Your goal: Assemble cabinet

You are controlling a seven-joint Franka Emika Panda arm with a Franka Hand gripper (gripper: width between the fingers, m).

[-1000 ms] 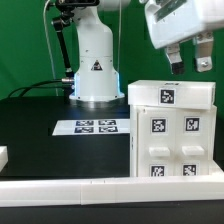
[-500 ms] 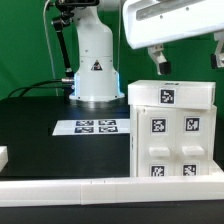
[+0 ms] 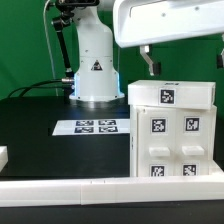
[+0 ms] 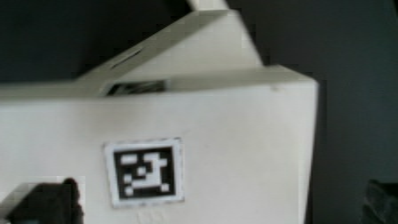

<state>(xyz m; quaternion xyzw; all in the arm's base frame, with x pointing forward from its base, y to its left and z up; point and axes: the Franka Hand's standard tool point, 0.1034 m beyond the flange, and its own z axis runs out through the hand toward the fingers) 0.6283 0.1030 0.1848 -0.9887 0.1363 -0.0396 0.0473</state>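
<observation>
The cabinet (image 3: 170,132) is a white boxy unit standing at the exterior view's right, with tagged door panels with protruding handles on its front and a tag on its top. My gripper (image 3: 184,62) hangs just above its top, open and empty. One fingertip (image 3: 148,64) shows over the cabinet's left top edge, and the other is at the frame's right edge. In the wrist view the cabinet's top panel (image 4: 214,110) with its tag fills the lower left of the frame. The gripper (image 4: 214,205) straddles it, with dark fingers (image 4: 45,202) at both sides.
The marker board (image 3: 95,126) lies flat on the black table to the left of the cabinet. The robot base (image 3: 95,70) stands behind it. A small white part (image 3: 3,157) sits at the left edge. A white rail (image 3: 90,188) runs along the front.
The hand has turned in place over the cabinet top. Its fingers stand as far apart as before.
</observation>
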